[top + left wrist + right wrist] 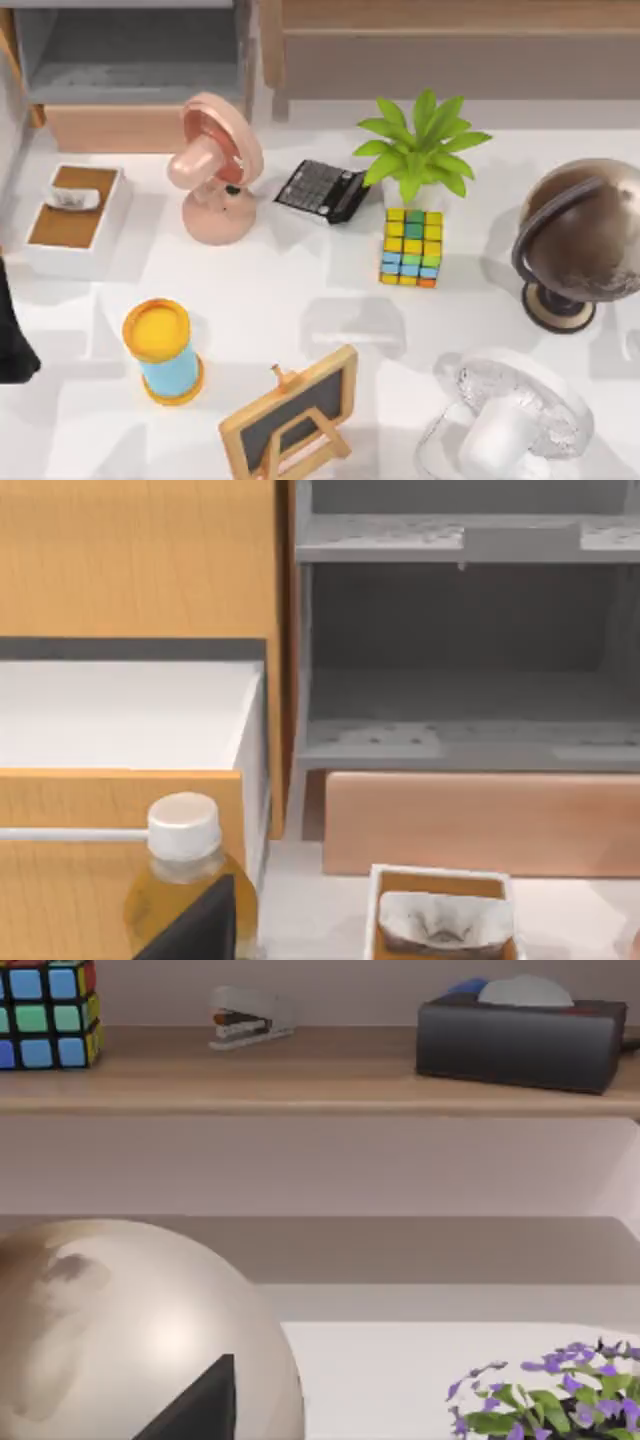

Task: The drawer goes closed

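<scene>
Left arm parked beside open drawer.

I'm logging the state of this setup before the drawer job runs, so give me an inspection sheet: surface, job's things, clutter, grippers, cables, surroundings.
Surface: white table, crowded.
Job's things: wooden drawer in a wooden cabinet left of a grey shelf unit, its front standing out from the cabinet, not yet closed.
Clutter: pink fan, calculator, potted plant, colour cube, globe, yellow-lidded can, small chalkboard, clear fan, white tray, bottle.
Grippers: left arm at the table's left edge; a black finger seen in each wrist view.
Cables: nothing seen.
Surroundings: wooden shelf holding a stapler and tissue box.
</scene>
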Available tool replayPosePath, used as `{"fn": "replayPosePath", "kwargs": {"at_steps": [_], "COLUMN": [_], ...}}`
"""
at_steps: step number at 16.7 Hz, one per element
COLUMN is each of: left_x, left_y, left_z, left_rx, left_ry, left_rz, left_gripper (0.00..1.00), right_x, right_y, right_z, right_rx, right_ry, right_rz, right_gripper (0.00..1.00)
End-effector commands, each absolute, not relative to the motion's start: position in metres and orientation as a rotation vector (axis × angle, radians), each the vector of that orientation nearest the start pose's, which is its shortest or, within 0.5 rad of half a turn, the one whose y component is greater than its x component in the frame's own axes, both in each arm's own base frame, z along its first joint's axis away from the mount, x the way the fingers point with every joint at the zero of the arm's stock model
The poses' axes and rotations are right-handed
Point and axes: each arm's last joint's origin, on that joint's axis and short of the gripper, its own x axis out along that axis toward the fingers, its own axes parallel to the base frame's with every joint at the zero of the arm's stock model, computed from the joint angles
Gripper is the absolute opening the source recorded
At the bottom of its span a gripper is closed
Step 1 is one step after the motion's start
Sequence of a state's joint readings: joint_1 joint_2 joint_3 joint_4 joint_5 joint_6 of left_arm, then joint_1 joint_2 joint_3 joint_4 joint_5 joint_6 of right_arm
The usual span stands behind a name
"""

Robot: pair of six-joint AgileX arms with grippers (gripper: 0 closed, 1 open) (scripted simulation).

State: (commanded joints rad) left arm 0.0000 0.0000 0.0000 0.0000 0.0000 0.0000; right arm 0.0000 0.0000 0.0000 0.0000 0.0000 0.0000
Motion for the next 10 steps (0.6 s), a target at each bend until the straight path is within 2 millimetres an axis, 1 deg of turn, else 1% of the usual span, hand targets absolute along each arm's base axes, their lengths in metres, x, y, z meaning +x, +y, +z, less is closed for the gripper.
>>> {"fn": "replayPosePath", "kwargs": {"at_steps": [2, 3, 4, 7, 9, 10], "left_x": [0.106, 0.106, 0.106, 0.109, 0.117, 0.123], "left_y": [-0.001, -0.002, -0.004, -0.014, -0.026, -0.034], "left_z": [0.161, 0.164, 0.171, 0.201, 0.219, 0.225], "left_rx": [0.0, 0.0, -0.001, -0.011, -0.018, -0.016], "left_ry": [-0.002, -0.012, -0.028, -0.072, -0.062, -0.041], "left_rz": [-0.001, -0.003, -0.007, -0.018, -0.008, 0.002], "left_gripper": [1.0, 1.0, 1.0, 1.0, 1.0, 1.0], "right_x": [0.106, 0.106, 0.106, 0.106, 0.106, 0.106], "right_y": [-0.001, -0.001, -0.001, -0.001, -0.001, -0.001], "right_z": [0.16, 0.16, 0.16, 0.16, 0.16, 0.16], "right_rx": [0.0, 0.0, 0.0, 0.0, 0.0, 0.0], "right_ry": [0.0, 0.0, 0.0, 0.0, 0.0, 0.0], "right_rz": [0.0, 0.0, 0.0, 0.0, 0.0, 0.0], "right_gripper": [1.0, 1.0, 1.0, 1.0, 1.0, 1.0]}}
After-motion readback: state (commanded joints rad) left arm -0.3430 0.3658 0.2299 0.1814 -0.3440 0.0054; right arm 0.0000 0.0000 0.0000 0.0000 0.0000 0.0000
